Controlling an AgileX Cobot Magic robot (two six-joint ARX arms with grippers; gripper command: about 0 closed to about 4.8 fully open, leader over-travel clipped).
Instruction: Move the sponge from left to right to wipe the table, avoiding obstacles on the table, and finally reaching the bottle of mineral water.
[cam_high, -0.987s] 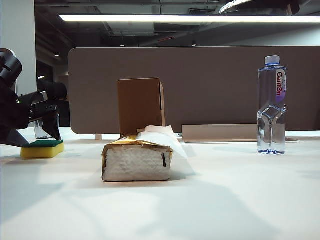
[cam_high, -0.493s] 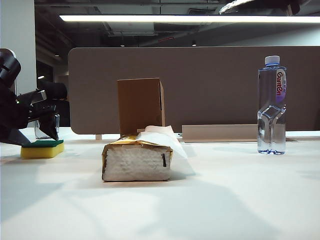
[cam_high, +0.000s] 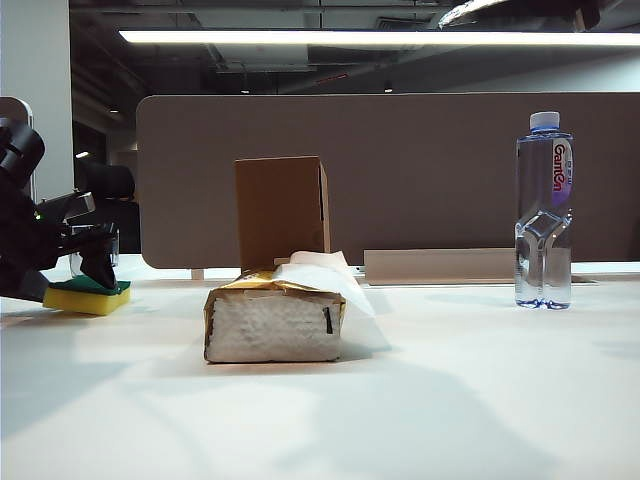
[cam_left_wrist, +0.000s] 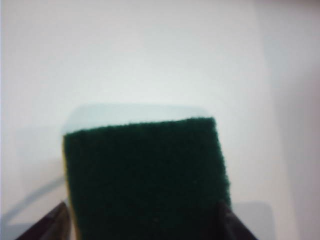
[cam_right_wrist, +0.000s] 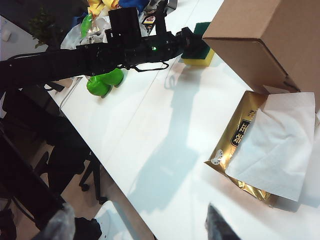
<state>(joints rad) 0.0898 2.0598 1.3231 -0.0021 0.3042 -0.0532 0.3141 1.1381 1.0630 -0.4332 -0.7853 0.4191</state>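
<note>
Lying nearest the exterior camera, a gold-wrapped pack of white tissues (cam_high: 274, 322) is seen on the wide white worktop (cam_high: 400, 400), with one sheet sticking out of its top. Directly behind it, an upright plain brown cardboard box (cam_high: 281, 212) is set, close to the pack.

At the far left of the exterior view, the rectangular yellow sponge with a dark green scouring layer (cam_high: 88, 295) is found resting on the worktop, well apart from the pack and the box. The black left gripper (cam_high: 88, 272) is lowered over it; in the left wrist view its two finger tips (cam_left_wrist: 52, 227) are seen one at each side of the sponge (cam_left_wrist: 147, 175), so it appears to be clamped on the sponge. The same arm is also seen from the right wrist view, reaching to the sponge (cam_right_wrist: 200, 49) beside the box (cam_right_wrist: 270, 35).

The right gripper (cam_right_wrist: 140, 225) is held above the worktop's near edge, off to one side of the tissue pack (cam_right_wrist: 260, 150), with its blurred fingers set wide apart and nothing between them.

At the far right, a tall clear plastic bottle with a white cap and a purple-white label (cam_high: 544, 210) stands upright. Brown-grey divider panels (cam_high: 420, 170) are ranged along the back edge.
</note>
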